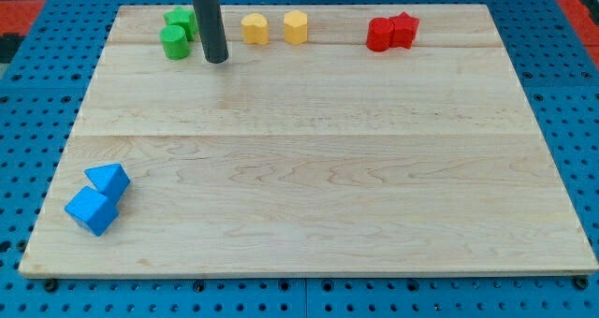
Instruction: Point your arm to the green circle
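The green circle block stands near the view's top left on the wooden board. A second green block touches it from behind, its shape unclear. My tip rests on the board just to the right of the green circle, a short gap away. The dark rod rises from it out of the view's top.
Two yellow blocks stand to the right of my tip along the top. Two red blocks touch each other at the top right. A blue triangle and a blue cube sit at the bottom left.
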{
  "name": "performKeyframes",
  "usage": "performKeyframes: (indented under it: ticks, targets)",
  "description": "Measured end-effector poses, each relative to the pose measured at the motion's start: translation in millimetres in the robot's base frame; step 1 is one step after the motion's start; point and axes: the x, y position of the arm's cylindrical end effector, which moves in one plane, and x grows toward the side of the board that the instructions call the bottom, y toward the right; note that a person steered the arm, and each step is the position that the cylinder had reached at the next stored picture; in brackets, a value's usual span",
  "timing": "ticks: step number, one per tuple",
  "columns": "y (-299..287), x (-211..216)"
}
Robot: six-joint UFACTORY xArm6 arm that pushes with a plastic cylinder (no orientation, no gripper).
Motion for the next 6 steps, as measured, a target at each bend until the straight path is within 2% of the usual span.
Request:
performKeyframes:
  ticks: [2, 3, 4, 6]
  targets:
    - [-5.5, 1.1]
    - [-5.6, 17.0]
    - [-53.1, 35.2]
    - [-104.1, -55.1]
